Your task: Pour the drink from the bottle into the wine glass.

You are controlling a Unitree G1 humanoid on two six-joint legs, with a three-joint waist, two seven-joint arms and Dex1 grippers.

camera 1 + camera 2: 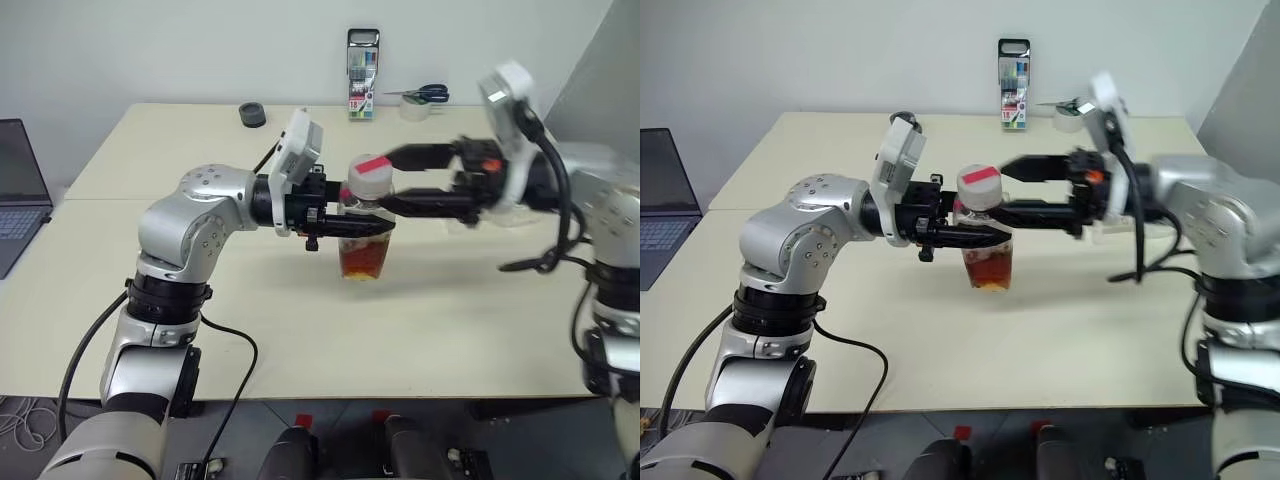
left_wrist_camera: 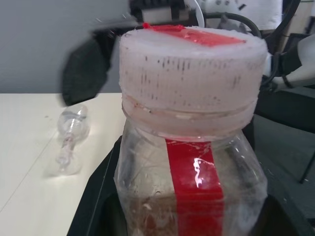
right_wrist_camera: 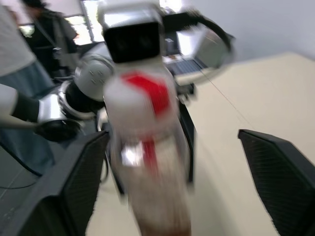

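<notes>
The left gripper (image 1: 345, 225) is clamped tight around the upper body of the bottle (image 1: 364, 240), just under the neck, holding it upright above the table (image 1: 300, 330). In the left wrist view the bottle's red strip (image 2: 196, 191) runs down its clear wall; no writing on it can be read. The cap (image 1: 370, 176) is still on, white at the side with a red patch on top.

The right gripper (image 1: 395, 180) reaches in from the opposite side, its fingers (image 3: 280, 177) spread wide, one on each side of the cap and apart from it.

The drink (image 1: 362, 259), reddish-brown, fills the lower part of the bottle.

The wine glass (image 2: 71, 140) lies on its side on the table beyond the bottle in the left wrist view.

Farther back, at the table's far edge, stand a pack of coloured pens (image 1: 362, 75), its print too small to read, a roll of tape (image 1: 415, 108) with scissors (image 1: 425, 94) on it, and a small dark round object (image 1: 252, 114). A laptop (image 1: 20, 195) sits at the left.
</notes>
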